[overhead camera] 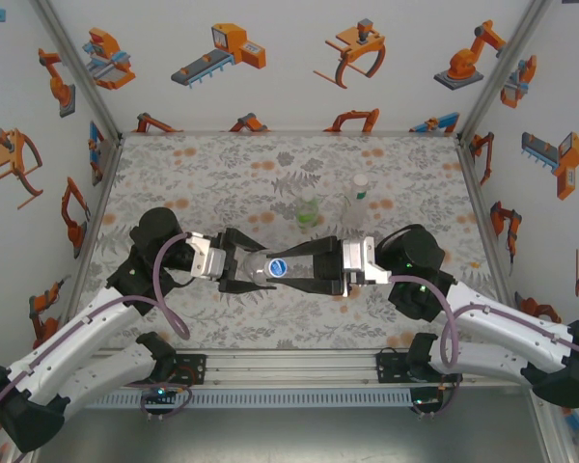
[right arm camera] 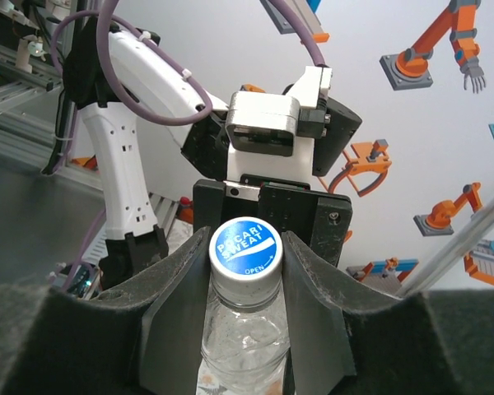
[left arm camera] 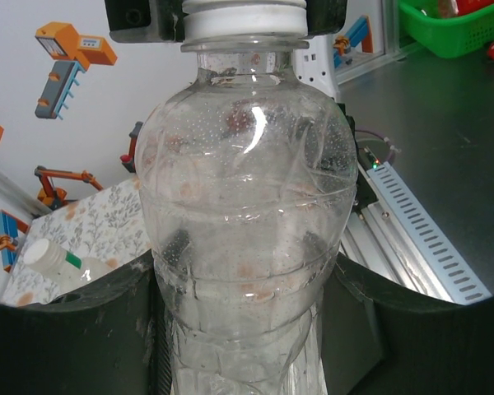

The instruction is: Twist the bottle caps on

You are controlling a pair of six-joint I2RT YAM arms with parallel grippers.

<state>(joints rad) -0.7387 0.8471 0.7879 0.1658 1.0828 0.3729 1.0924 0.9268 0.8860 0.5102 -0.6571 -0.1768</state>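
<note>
The bottle (left arm camera: 247, 189) is clear, ribbed and beaded with droplets inside. It is held upright in the lower middle of the top view, above the surface (overhead camera: 193, 174). The left hand (overhead camera: 249, 268) is clamped around its body. The blue cap (right arm camera: 245, 247), printed with white lettering, sits on its neck above a white ring. The right hand (overhead camera: 285, 269) is closed on that cap, a finger pressed against each side.

The two hands meet tip to tip, near the surface's front rail. Just above the right hand in the frame lie a green bottle (overhead camera: 309, 212) and a second clear one (overhead camera: 358, 198), close together. Open patterned surface spreads to the left and toward the top, and walls close it in on three sides.

There are three bottles, one held and two lying down. Two caps are plain to see, the blue one and a white cap (overhead camera: 361, 180) on the lying clear bottle. The green bottle's top is too small to tell.
</note>
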